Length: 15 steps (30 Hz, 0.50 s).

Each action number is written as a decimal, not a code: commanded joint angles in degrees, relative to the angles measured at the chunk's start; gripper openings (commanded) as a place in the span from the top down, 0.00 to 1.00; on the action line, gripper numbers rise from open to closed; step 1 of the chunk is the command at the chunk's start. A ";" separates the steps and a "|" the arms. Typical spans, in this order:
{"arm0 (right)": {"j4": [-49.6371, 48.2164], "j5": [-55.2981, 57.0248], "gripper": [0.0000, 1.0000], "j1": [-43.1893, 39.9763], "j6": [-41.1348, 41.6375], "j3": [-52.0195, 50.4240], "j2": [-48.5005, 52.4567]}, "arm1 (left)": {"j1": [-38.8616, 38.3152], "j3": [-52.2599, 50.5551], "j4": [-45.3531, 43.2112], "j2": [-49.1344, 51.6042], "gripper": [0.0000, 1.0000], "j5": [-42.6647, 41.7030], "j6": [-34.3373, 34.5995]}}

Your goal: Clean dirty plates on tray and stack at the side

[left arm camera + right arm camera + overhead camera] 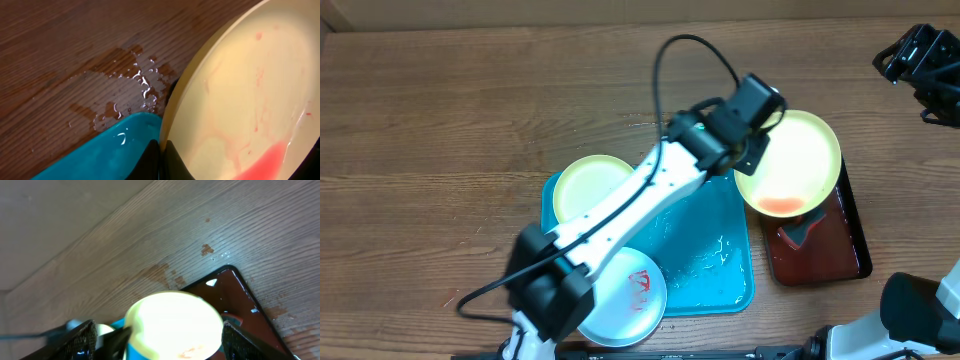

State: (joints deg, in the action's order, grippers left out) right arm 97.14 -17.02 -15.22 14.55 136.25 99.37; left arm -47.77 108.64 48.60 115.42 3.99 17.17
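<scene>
Over the small dark red-brown rectangular tray [845, 250], at the right of the wooden counter [440, 120], the left claw [162, 160] holds a round yellow-green-rimmed plastic plate [795, 150] by its rim, the two dark fingers closed on the edge. The plate is tilted, its low side above the red-brown tray. Thin red liquid [780, 205] lies pooled at that low edge, and pink streaks run down the white centre.

Just left of it lies the large turquoise-blue rectangular plastic tray [705, 250], its floor wet and glistening. A second yellow-green-rimmed plate [588, 185] sits at the tray's far left corner, lapping over the rim. A pale blue-white-rimmed plate [635, 300] with a red smear [642, 283] rests at the near left corner, part of it beyond the tray's edge and part hidden under the left arm.

In the left wrist view a puddle of water [125, 90] shines on the wood beside the turquoise tray's corner. The right claw [159, 324] hangs well apart from the plates, at the far right of the counter, its fingers spread wide with nothing between them.
</scene>
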 commanded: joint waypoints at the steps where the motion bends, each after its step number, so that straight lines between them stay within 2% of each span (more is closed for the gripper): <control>1: -0.13 -1.11 0.19 0.13 -2.67 1.09 -0.81 | -1.79 5.42 1.36 4.46 0.96 5.25 -3.65; 5: -0.96 -1.14 0.20 0.13 -2.67 1.09 -0.92 | -4.28 9.16 2.29 6.93 0.96 11.50 -6.73; 15: -2.93 -1.16 0.13 0.13 -2.84 1.53 -1.29 | -9.33 10.14 -1.14 7.37 0.96 23.41 -12.09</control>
State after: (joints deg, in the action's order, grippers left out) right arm 94.80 -17.78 -15.22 12.34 136.25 99.37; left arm -56.23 117.27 47.94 122.87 20.62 8.29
